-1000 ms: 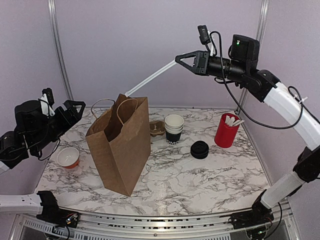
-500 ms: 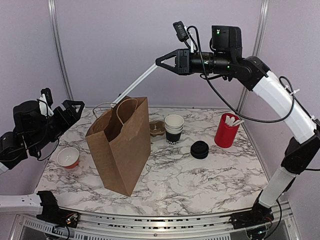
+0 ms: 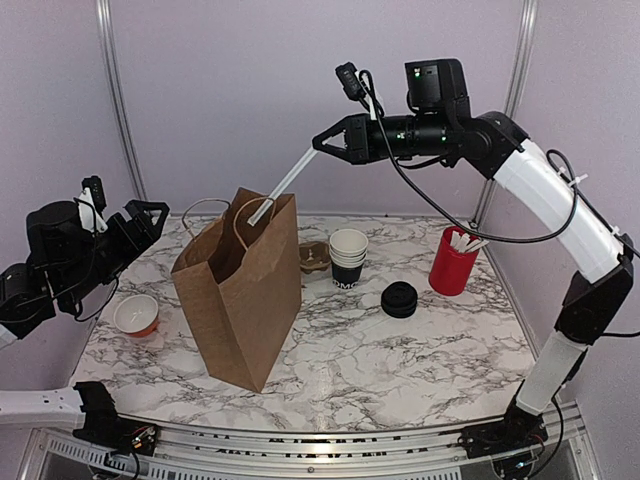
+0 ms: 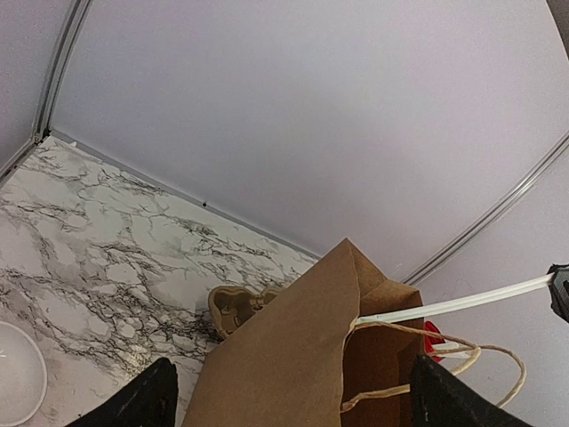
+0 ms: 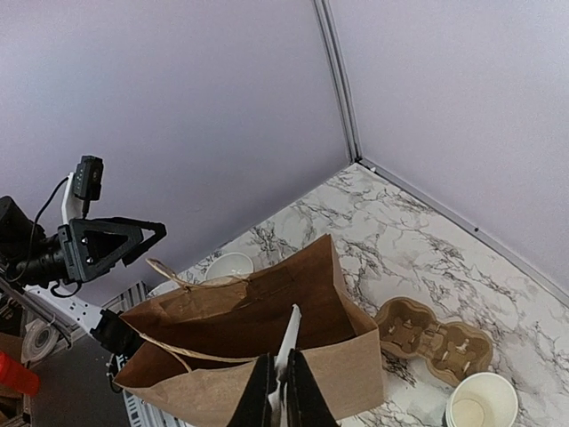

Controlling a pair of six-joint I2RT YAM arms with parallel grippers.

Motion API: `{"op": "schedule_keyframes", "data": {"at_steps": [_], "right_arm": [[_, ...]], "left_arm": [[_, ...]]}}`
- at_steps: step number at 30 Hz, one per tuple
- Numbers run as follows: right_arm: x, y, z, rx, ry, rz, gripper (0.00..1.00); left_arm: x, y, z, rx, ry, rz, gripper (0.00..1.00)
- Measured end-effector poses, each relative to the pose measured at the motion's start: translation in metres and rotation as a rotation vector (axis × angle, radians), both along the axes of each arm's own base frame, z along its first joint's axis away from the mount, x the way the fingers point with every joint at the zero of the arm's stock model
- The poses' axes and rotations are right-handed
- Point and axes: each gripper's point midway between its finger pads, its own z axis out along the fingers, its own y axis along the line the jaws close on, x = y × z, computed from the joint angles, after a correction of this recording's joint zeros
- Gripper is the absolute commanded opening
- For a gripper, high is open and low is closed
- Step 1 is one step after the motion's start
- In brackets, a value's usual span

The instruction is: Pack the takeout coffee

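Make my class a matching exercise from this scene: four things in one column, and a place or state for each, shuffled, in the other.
Things:
1 white stirrer
2 paper bag
3 black lids
4 red cup

Place or state:
A farthest right
B standing open
C in a low stack
D held by the right gripper

Pairs: 1-D, 2-B, 3-C, 4-A

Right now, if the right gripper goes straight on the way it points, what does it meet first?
Probably the left side wall, passing above the open brown paper bag; the thin white stick in the right gripper points into the bag.
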Motion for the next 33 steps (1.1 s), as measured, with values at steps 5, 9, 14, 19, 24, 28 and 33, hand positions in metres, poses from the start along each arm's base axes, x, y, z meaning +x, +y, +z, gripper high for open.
{"op": "schedule_keyframes", "data": {"at_steps": [5, 9, 14, 19, 24, 28, 33], "right_arm": [[-0.002, 0.0, -0.002, -0.007, 0.004, 0.01, 0.12], [-0.009, 0.003, 0.0, -0.012, 0.0, 0.031, 0.27], [-0.017, 0.009, 0.003, -0.011, -0.011, 0.054, 0.39], [-0.015, 0.008, 0.003, -0.016, -0.015, 0.041, 0.55], [-0.012, 0.007, 0.003, -0.021, -0.023, 0.024, 0.82], [-0.007, 0.002, 0.0, -0.032, -0.032, -0.015, 1.0], [-0.006, -0.019, -0.005, -0.043, -0.064, -0.102, 1.0]], "left_arm": [[0.0, 0.0, 0.0, 0.0, 0.0, 0.0, 0.91], [0.0, 0.0, -0.001, 0.002, 0.002, 0.0, 0.91], [0.001, -0.001, -0.001, 0.003, 0.002, 0.0, 0.91], [0.001, -0.001, -0.001, 0.003, 0.002, 0.0, 0.91], [0.001, -0.001, -0.001, 0.003, 0.002, 0.0, 0.91], [0.001, -0.001, -0.001, 0.003, 0.002, 0.0, 0.91], [0.0, 0.0, -0.001, 0.003, 0.001, 0.001, 0.91]]}}
